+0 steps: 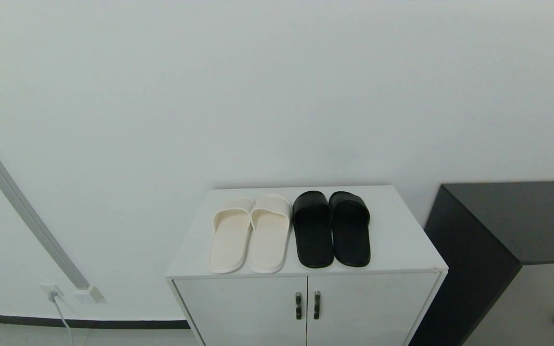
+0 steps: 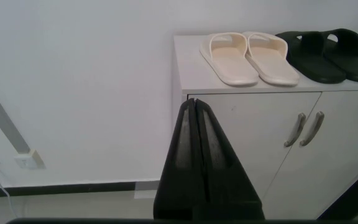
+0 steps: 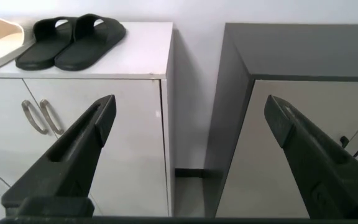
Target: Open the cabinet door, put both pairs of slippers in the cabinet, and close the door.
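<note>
The cabinet [image 1: 402, 242] is seen with both doors shut, its two handles [image 1: 298, 305] side by side at the middle. On its top the cream slippers [image 1: 250, 234] and the black slippers [image 1: 331, 229] are laid just beside each other, toes toward the wall. In the left wrist view the left gripper [image 2: 195, 103] is shown before the cabinet's front, fingers clenched on nothing. In the right wrist view the right gripper [image 3: 188, 104] is shown with fingers spread wide, and the gap between the cabinet and a dark cabinet [image 3: 291, 56] is visible. A wall socket [image 1: 50, 290] is seen in the head view.
</note>
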Controlling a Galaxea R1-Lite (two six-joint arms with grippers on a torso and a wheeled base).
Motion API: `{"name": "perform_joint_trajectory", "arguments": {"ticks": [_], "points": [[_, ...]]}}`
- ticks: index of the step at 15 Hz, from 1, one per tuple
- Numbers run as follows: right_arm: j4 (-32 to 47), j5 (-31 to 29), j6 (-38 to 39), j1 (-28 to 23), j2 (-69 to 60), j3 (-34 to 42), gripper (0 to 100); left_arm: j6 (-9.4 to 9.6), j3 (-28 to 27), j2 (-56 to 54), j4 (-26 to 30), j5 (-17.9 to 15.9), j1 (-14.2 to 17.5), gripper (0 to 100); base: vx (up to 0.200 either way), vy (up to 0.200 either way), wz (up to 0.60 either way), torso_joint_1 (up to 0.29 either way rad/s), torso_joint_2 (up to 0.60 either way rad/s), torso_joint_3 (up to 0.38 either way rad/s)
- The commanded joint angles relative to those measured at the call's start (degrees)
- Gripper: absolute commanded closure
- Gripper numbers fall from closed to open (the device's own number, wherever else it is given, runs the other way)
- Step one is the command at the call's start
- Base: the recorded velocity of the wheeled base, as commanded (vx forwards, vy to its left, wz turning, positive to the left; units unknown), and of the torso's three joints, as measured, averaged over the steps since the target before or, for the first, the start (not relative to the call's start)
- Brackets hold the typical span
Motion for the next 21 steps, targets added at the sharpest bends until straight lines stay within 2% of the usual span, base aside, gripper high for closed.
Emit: {"name": "perform_joint_trajectory", "arguments": {"ticks": [1, 2, 3, 4, 5, 8, 11, 14, 15, 17, 20, 21], "points": [[-0.2, 0.0, -0.1, 0.0, 0.0, 0.0, 0, 0.03, 0.0, 0.1, 0.0, 0.0, 0.0, 100, 0.000, 0.000, 0.00, 0.000, 0.00, 0.000], [-1.3, -0.4, 0.8, 0.0, 0.4, -3.0, 0, 0.03, 0.0, 0.1, 0.0, 0.0, 0.0, 100, 0.000, 0.000, 0.00, 0.000, 0.00, 0.000], [-0.2, -0.4, 3.9, 0.3, 4.8, -13.8, 0, 0.03, 0.0, 0.1, 0.0, 0.0, 0.0, 100, 0.000, 0.000, 0.00, 0.000, 0.00, 0.000], [3.1, -0.2, 4.7, 0.6, 9.3, -19.8, 0, 0.03, 0.0, 0.0, 0.0, -0.1, 0.0, 100, 0.000, 0.000, 0.00, 0.000, 0.00, 0.000], [6.7, 0.8, 4.1, 1.1, 12.5, -22.1, 0, -0.06, 0.0, 0.0, 0.0, -0.1, 0.0, 100, 0.000, 0.000, 0.00, 0.000, 0.00, 0.000], [7.4, 6.7, 2.1, 1.2, 20.0, -18.0, 0, 0.03, 0.0, 0.1, 0.0, -0.1, 0.0, 100, 0.000, 0.000, 0.00, 0.000, 0.00, 0.000], [1.1, 11.2, 2.5, 1.7, 31.1, -16.5, 0, 0.03, 0.0, 0.0, 0.0, -0.1, 0.0, 100, 0.000, 0.000, 0.00, 0.000, 0.00, 0.000], [-7.6, 12.5, 3.2, 6.1, 43.0, -16.4, 0, 0.03, 0.0, 0.0, 0.0, -0.1, 0.0, 100, 0.000, 0.000, 0.00, 0.000, 0.00, 0.000], [-12.5, 12.1, 4.9, 7.9, 48.2, -16.9, 0, 0.03, 0.0, 0.1, 0.0, -0.1, 0.0, 100, 0.000, 0.000, 0.00, 0.000, 0.00, 0.000], [-17.0, 10.0, 6.7, 11.7, 53.4, -18.6, 0, -0.06, 0.0, 0.1, 0.0, -0.1, 0.0, 100, 0.000, 0.000, 0.00, 0.000, 0.00, 0.000], [-20.3, -0.1, 10.2, 24.6, 60.1, -22.0, 0, -0.06, 0.0, 0.1, 0.0, -0.1, 0.0, 100, 0.000, 0.000, 0.00, 0.000, 0.00, 0.000], [-21.0, -2.6, 11.3, 27.4, 61.6, -23.1, 0, -0.06, 0.0, 0.1, 0.0, -0.2, 0.0, 100, 0.000, 0.000, 0.00, 0.000, 0.00, 0.000]]}}
